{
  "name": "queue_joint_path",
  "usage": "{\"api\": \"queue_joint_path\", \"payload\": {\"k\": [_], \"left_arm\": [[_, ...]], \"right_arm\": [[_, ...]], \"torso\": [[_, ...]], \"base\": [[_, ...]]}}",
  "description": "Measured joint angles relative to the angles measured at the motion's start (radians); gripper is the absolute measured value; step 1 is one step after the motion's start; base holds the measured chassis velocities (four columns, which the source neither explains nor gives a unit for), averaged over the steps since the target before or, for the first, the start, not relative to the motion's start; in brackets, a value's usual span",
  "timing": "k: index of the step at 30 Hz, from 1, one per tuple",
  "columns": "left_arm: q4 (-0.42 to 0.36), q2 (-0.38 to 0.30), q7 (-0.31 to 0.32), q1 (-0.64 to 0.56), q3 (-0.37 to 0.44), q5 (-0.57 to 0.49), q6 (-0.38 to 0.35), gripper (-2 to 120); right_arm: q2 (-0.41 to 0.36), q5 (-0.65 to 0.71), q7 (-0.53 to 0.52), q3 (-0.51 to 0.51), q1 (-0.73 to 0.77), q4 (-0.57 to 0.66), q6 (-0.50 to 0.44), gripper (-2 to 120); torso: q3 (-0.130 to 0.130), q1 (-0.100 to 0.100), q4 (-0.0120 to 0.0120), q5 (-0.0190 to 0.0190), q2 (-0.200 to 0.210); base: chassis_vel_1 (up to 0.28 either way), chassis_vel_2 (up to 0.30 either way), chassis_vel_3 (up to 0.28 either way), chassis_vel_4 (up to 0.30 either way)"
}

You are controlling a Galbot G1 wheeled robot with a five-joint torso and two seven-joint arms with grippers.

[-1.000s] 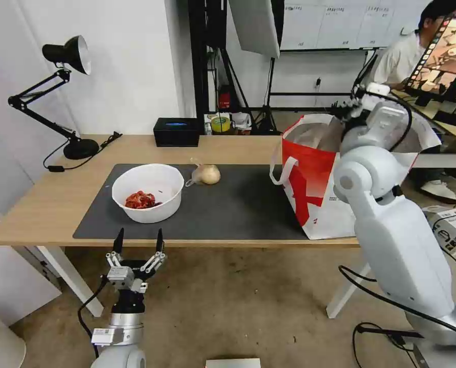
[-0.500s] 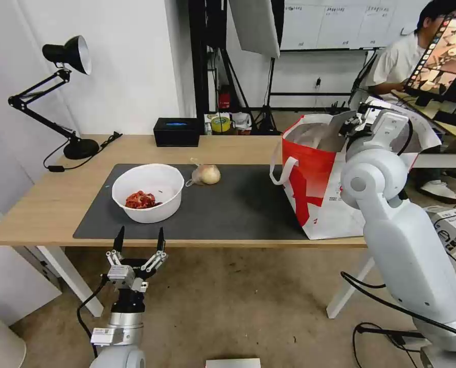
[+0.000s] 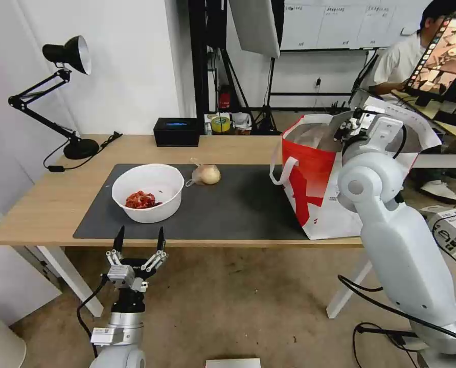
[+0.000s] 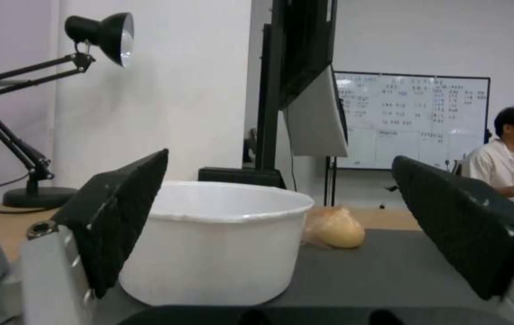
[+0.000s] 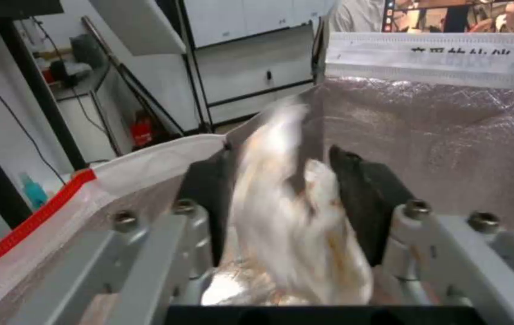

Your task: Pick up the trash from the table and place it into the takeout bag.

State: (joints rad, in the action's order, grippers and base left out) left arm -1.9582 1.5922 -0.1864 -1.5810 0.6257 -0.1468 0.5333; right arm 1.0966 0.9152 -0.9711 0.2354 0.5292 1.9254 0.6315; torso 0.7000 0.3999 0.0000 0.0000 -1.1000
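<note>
Tissue being let go by right tool over takeout bag, far right on table.
We find left tool wide open, empty, near bowl.

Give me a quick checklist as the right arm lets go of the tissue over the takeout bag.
1. right gripper inside the mouth of the takeout bag: ok, foil lining shows all around it.
2. crumpled white tissue between the jaws: ok, though blurred.
3. Bag upright on the table: ok.
4. Room in the bag below the tissue: cannot tell.
5. left gripper out of the way: ok, open, in front of the table's near edge.
6. Trash left on the mat: white round bowl and clear bag with yellowish lump, not ok yet.
</note>
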Motion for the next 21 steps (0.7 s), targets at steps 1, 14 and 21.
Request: {"api": "queue_joint_path", "payload": {"k": [1,14,21], "left_arm": [[0.0,0.0,0.0,0.0,0.0,0.0,0.0,100],[0.002,0.0,0.003,0.001,0.001,0.002,-0.001,100],[-0.001,0.0,0.004,-0.001,0.002,0.002,-0.001,100]], "right_arm": [[0.0,0.0,0.0,0.0,0.0,0.0,0.0,42],[0.003,-0.004,0.01,-0.002,-0.012,-0.004,-0.001,91],[0.001,-0.036,0.064,-0.003,-0.011,0.02,-0.024,100]], "torso": [[0.0,0.0,0.0,0.0,0.0],[0.0,0.0,0.0,0.0,0.0],[0.0,0.0,0.0,0.0,0.0]], "base": [[0.0,0.0,0.0,0.0],[0.0,0.0,0.0,0.0],[0.0,0.0,0.0,0.0]]}}
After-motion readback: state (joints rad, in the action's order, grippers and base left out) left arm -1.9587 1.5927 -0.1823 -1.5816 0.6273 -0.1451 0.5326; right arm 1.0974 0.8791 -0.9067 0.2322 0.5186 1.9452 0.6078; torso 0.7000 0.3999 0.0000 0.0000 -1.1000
